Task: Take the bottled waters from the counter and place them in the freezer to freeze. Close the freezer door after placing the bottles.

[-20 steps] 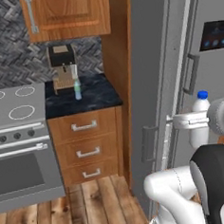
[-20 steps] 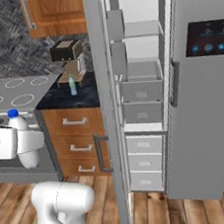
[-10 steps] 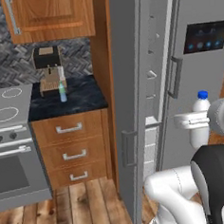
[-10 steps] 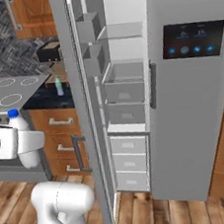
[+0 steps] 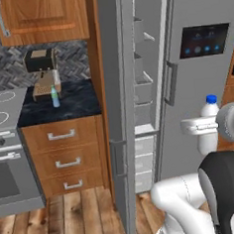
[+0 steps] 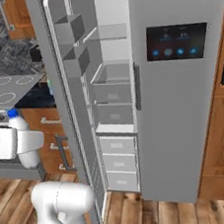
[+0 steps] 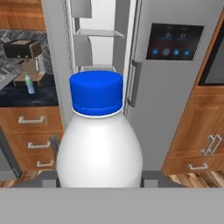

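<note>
The task looks roughly at its first quarter: the white bottle with the blue cap (image 7: 99, 135) is off the counter (image 5: 73, 106) and clamped upright between the fingers of the gripper (image 5: 205, 128), which close on its body. It has not yet gone inside the freezer (image 6: 112, 91), whose white shelves and grey drawers stand exposed to the right of the open freezer door (image 5: 119, 114). The clear green-capped bottle (image 5: 55, 97) waits on the counter, just in front of a brown coffee machine (image 5: 42, 71), far to the left. Both placements and the door closing remain. The arm is folded close over its base, hand held level, the bottle carried low in front of the appliance, well short of the shelves
</note>
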You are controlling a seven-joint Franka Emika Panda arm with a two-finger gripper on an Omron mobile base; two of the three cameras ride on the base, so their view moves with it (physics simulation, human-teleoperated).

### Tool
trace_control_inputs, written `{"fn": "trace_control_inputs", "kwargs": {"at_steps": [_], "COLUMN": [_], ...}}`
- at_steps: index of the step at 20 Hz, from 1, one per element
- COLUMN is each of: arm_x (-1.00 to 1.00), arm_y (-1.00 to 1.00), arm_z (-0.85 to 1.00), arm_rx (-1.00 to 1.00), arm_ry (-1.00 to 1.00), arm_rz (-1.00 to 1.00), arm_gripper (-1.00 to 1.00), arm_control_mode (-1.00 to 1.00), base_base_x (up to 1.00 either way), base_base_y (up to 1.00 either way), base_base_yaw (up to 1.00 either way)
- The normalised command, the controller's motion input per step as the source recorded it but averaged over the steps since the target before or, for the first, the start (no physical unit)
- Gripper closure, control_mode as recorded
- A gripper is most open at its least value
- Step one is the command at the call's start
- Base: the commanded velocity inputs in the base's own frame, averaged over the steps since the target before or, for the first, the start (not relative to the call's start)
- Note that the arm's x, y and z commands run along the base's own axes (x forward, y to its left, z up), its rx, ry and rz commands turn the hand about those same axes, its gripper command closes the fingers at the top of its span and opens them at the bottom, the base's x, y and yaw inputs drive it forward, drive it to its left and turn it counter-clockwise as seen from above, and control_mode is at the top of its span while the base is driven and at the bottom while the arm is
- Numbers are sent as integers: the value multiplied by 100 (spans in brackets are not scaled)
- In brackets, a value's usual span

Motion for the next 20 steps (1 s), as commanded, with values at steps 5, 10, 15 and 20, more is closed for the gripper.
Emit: {"fn": "trace_control_inputs", "kwargs": {"at_steps": [5,10,15,20], "arm_x": [0,0,0,0], "arm_y": [0,0,0,0], "arm_z": [0,0,0,0], "arm_rx": [0,0,0,0], "arm_ry": [0,0,0,0], "arm_rz": [0,0,0,0], "arm_gripper": [100,100,100,100], "arm_control_mode": [100,100,100,100], "base_base_x": [20,38,83,41], "base_base_y": [-61,-32,-5,-33], "base_base_yaw": [4,0,0,14]}}
